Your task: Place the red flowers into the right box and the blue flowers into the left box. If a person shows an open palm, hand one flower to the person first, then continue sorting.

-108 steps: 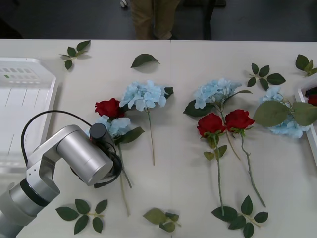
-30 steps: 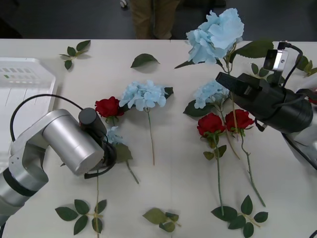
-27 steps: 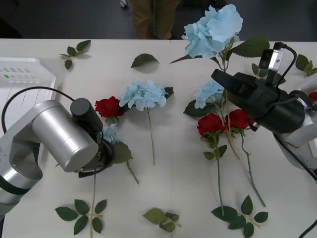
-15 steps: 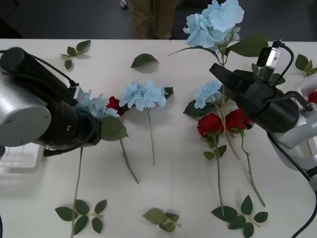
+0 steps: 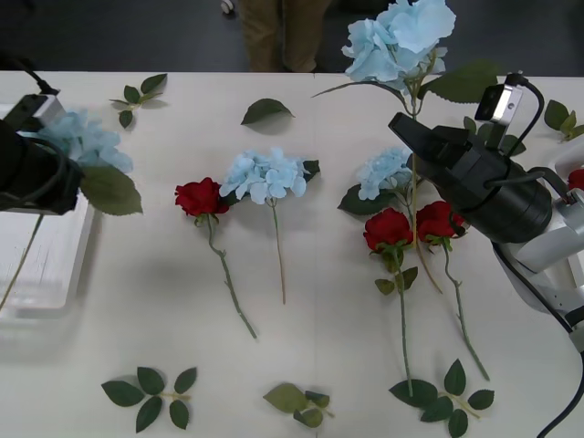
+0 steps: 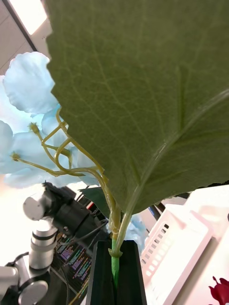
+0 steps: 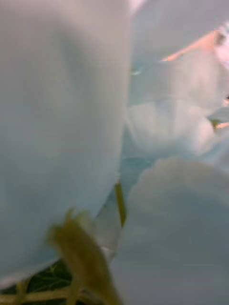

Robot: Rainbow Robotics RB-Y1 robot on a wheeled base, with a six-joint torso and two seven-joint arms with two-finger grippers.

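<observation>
My left gripper [image 5: 46,187] is at the far left, shut on the stem of a blue flower [image 5: 82,137] whose head hangs over the inner rim of the left box [image 5: 55,283]. Pale petals [image 7: 71,119] press close in the left wrist view. My right gripper [image 5: 412,137] is shut on the stem of another blue flower [image 5: 401,41], held high and upright; its black fingers [image 6: 102,276] clamp the green stem [image 6: 114,264]. On the table lie red flowers [image 5: 201,196] [image 5: 388,228] [image 5: 440,219] and blue flowers [image 5: 265,173] [image 5: 388,169]. The right box [image 5: 558,172] shows as a rim behind my right arm. The open palm is out of view.
Loose leaf sprigs [image 5: 151,391] [image 5: 447,397] [image 5: 297,399] lie along the near edge, with more [image 5: 137,94] [image 5: 265,110] at the back. A person's tan trousers [image 5: 278,32] stand beyond the far edge. A broad leaf [image 6: 143,95] covers much of the right wrist view.
My left arm has swung left, carrying its blue flower from beside the red rose to over the left box. My right arm has kept its flower raised, almost still.
</observation>
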